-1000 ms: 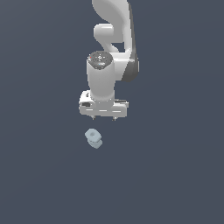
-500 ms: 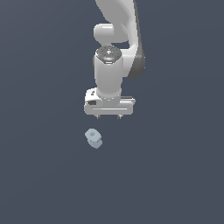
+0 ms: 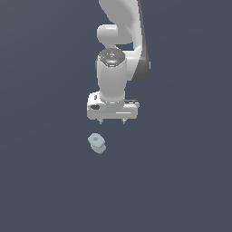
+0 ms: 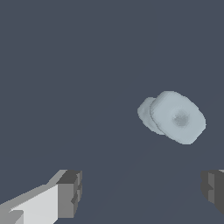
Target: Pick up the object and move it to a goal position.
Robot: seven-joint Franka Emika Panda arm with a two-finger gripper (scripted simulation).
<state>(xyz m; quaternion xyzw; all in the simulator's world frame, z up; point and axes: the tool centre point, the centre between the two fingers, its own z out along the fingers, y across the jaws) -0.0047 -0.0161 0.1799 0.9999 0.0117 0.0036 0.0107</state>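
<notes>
The object (image 3: pixel 97 143) is a small pale blue-grey lumpy block, two rounded chunks stacked, lying on the dark floor. My white gripper (image 3: pixel 112 122) hangs above and behind it, slightly toward the exterior view's right, not touching it. The wrist view shows the object (image 4: pixel 173 116) lying beyond the line between the two fingertips, closer to one of them, with the gripper (image 4: pixel 142 191) open wide and nothing between its grey pads (image 4: pixel 70 192).
Only the uniform dark grey floor (image 3: pixel 45 181) surrounds the object and the arm (image 3: pixel 120 45). No other objects, containers or edges show.
The gripper has shifted toward the exterior view's right and turned about its vertical axis. The object has stayed put.
</notes>
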